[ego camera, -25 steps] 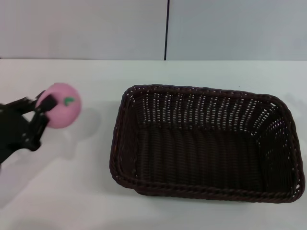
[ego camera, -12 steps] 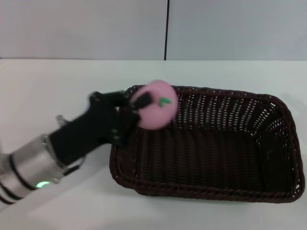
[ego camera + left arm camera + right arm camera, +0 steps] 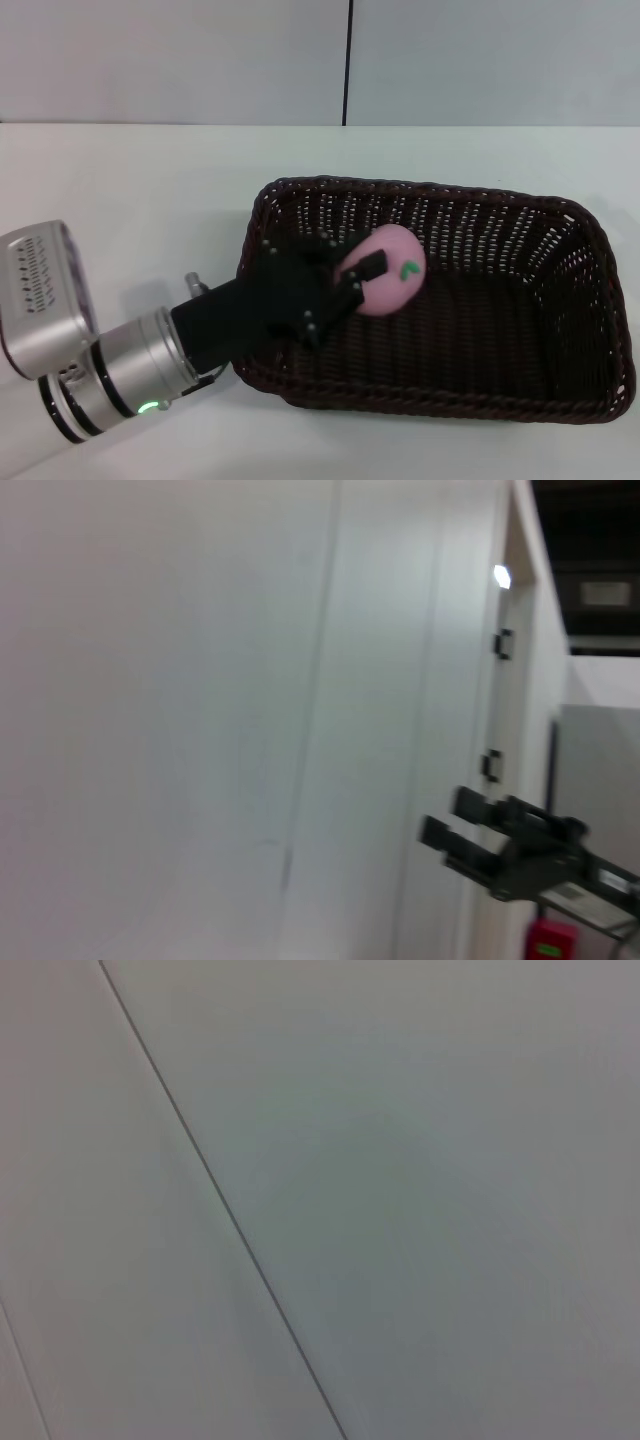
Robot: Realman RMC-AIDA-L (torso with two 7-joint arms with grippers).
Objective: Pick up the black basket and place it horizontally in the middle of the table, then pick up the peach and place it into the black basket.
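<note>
White table [image 3: 150, 190] | left hand [image 3: 362, 278] gripping pink green-marked peach [image 3: 392, 270] | inside black basket [image 3: 600, 260]

I see my left gripper [image 3: 362, 278] reaching over the black basket's [image 3: 600, 300] near-left rim, closed around the peach [image 3: 388, 268]. The basket's right half looks open from above. Its tall woven walls block any way in from the side. The table [image 3: 140, 190] around it looks bare.
</note>
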